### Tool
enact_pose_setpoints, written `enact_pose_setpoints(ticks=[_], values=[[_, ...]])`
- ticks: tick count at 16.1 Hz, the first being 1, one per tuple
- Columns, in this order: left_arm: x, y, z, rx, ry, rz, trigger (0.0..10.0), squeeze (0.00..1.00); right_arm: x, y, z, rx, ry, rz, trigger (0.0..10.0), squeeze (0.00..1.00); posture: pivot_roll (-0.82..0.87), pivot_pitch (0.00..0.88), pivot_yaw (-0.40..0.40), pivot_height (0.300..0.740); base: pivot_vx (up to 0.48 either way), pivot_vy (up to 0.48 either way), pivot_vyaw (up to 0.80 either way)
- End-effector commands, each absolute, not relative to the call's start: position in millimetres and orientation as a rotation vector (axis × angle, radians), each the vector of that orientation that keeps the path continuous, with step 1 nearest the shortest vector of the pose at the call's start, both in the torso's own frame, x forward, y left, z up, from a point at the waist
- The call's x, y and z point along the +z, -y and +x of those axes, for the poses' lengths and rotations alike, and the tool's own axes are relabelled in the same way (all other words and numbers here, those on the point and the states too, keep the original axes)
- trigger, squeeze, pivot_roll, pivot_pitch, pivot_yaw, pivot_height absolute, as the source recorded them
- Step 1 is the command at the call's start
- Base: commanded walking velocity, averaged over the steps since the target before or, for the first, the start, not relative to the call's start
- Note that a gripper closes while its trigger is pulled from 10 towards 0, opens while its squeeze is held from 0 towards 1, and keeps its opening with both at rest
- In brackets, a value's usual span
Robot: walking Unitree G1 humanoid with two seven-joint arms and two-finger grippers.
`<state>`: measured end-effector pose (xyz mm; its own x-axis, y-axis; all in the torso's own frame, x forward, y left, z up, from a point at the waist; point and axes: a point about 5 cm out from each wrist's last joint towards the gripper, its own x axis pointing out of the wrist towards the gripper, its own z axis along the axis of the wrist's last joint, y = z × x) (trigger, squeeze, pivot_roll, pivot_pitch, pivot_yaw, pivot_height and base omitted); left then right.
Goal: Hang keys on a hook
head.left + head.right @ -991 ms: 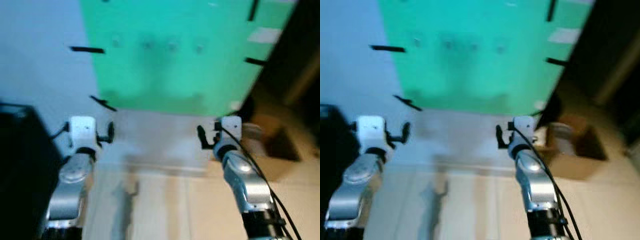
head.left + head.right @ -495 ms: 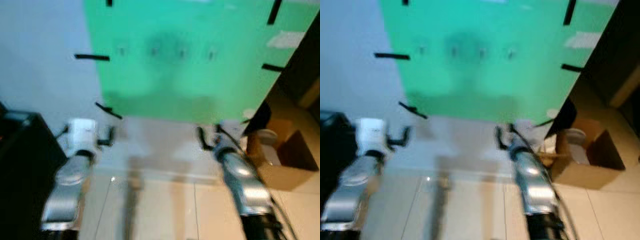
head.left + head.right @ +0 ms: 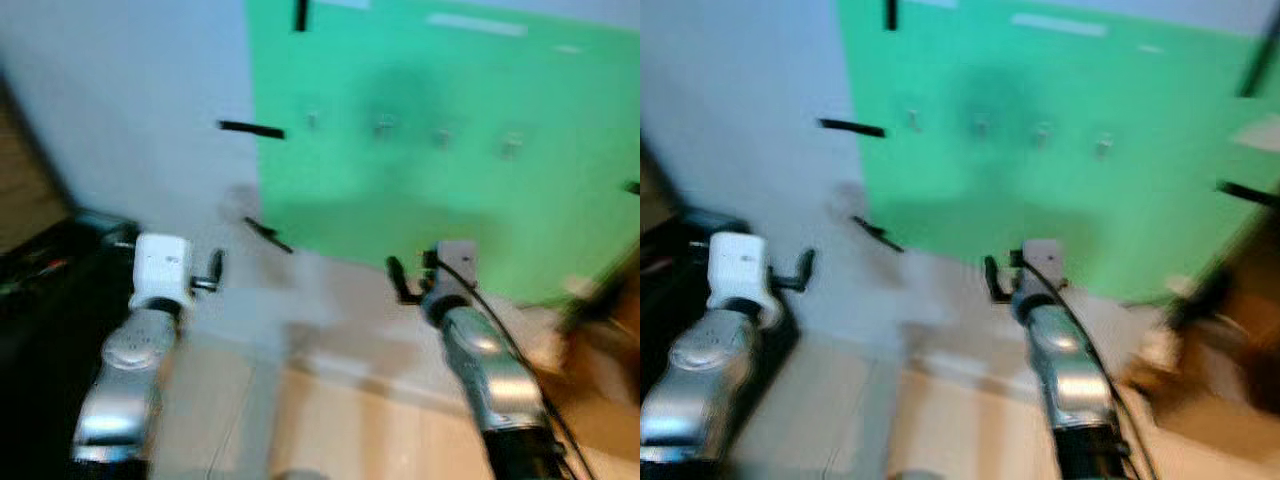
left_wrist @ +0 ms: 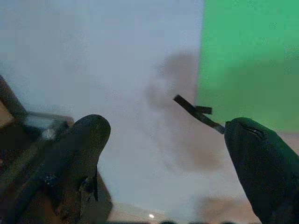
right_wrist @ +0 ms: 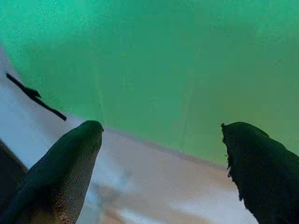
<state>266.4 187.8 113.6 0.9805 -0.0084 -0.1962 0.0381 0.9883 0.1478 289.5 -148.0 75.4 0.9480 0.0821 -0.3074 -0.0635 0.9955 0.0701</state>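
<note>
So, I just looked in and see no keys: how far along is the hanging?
Nothing looks done: the hooks on the green panel appear bare, though blurred. In hand: the left gripper and right gripper are open, holding nothing, facing the wall. Left: fetching keys and hanging them.

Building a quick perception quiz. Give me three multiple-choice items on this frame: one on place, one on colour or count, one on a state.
1. Where are the hooks mounted?
A. on the green sheet
B. on the bare white wall
C. on the floor

2. How many hooks are in the row?
A. two
B. four
C. seven

3. What state are the left gripper and the right gripper in?
A. both open and empty
B. both shut on keys
C. left shut, right open

Answers:
1. A, the small pale hooks sit in a row across the green sheet.
2. B, four show, though blurred.
3. A, in each wrist view the fingers stand wide apart with only wall between them.
</note>
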Motion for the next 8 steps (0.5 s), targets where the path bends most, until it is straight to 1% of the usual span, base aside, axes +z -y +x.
enact_pose_setpoints(ticks=[1, 8], values=[[118.2, -194.6, 265.1, -0.006, -0.185, 0.177, 10.0, 0.28, 82.2, 140.2, 293.2, 0.107, -0.292, 0.08, 10.0, 1.0, 0.04, 0.0, -0.035, 0.74, 0.337, 0.0, 0.8], [117.9, -194.6, 261.3, -0.007, -0.187, 0.187, 10.0, 0.29, 80.0, 137.7, 291.7, 0.146, -0.303, 0.098, 10.0, 1.0, 0.04, 0.0, -0.029, 0.74, 0.341, 0.0, 0.8]])
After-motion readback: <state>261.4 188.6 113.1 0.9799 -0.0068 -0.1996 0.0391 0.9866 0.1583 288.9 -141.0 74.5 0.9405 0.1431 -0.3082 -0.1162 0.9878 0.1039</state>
